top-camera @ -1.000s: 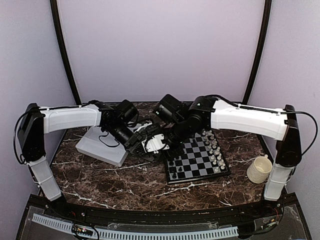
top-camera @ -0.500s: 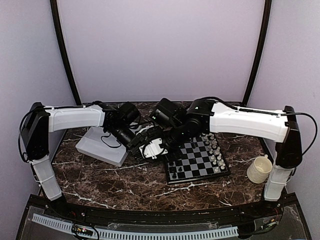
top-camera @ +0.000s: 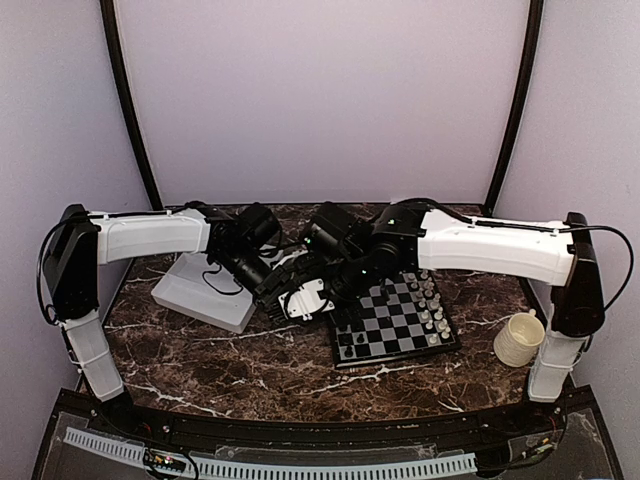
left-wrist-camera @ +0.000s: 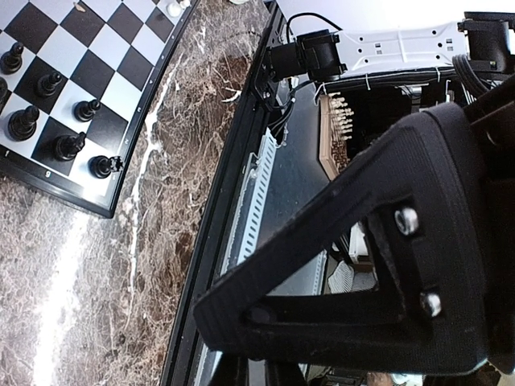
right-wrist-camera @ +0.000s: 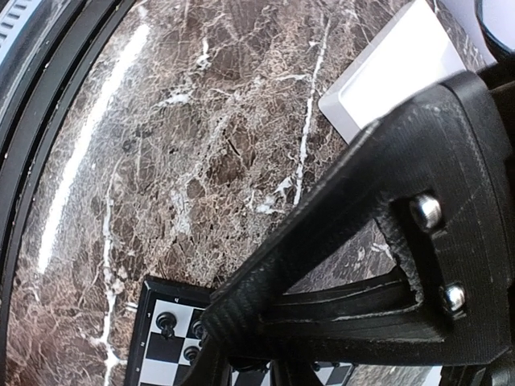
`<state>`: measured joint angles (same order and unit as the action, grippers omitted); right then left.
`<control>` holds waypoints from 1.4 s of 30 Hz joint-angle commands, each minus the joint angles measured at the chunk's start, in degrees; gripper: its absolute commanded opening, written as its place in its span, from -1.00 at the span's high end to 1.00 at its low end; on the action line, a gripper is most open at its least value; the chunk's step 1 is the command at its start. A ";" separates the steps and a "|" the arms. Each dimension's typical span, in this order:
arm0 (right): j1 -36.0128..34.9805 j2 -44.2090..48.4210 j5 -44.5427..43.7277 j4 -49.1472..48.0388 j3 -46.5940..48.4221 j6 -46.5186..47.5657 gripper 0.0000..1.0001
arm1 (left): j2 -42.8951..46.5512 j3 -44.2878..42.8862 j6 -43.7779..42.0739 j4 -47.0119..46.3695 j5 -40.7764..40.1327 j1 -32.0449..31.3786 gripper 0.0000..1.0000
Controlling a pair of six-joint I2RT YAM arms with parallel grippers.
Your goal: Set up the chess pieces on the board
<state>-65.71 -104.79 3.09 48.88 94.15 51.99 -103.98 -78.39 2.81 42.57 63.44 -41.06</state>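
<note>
The board [top-camera: 398,320] lies right of centre on the marble table. Black chess pieces [top-camera: 347,349] stand at its near left corner, and white chessmen [top-camera: 431,300] line its right side. My left gripper [top-camera: 300,301] and right gripper [top-camera: 335,288] meet tip to tip just off the board's far left corner. In the left wrist view the left gripper [left-wrist-camera: 259,375] is shut, with nothing visible in it; several black pieces [left-wrist-camera: 68,145] stand on the board [left-wrist-camera: 121,48]. The right gripper [right-wrist-camera: 272,376] hangs over the board's corner [right-wrist-camera: 145,299] beside black pieces [right-wrist-camera: 166,325]; its tips run off the frame.
A white tray [top-camera: 200,292] lies at the back left, under the left arm; its corner [right-wrist-camera: 386,76] shows in the right wrist view. A cream cup [top-camera: 519,338] stands right of the board. The table's black front rail [left-wrist-camera: 233,185] runs along the near edge.
The right arm is in much the same place, its gripper still beside the left gripper. The left gripper shifted slightly toward the board.
</note>
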 commanded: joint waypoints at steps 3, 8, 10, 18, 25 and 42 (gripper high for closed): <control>-0.69 0.52 -0.06 -2.07 0.01 -1.19 0.88 | 0.30 -1.74 -0.58 0.50 0.62 -0.10 0.96; 2.51 2.11 4.10 -2.26 -1.42 -3.67 0.91 | 4.84 -1.41 -2.25 0.56 -7.53 0.06 0.63; 5.44 3.31 8.55 -2.13 -1.87 -5.62 0.91 | 9.20 0.88 -2.31 -2.11 -10.31 0.65 0.55; 17.06 7.30 32.05 -3.75 -5.04 -15.46 0.93 | 26.88 12.39 5.90 -26.74 -30.91 4.59 0.42; 22.71 8.24 44.83 -7.90 -7.61 -23.50 0.93 | 33.07 22.20 -0.22 -50.49 -41.91 -1.59 0.38; 24.01 6.97 50.23 -9.68 -7.18 -27.20 0.92 | 25.22 15.22 -20.42 -44.90 -39.36 -10.09 0.23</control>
<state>-42.09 -97.89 51.57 40.84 86.76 25.65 -78.63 -61.14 -13.96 -3.95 24.34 -51.18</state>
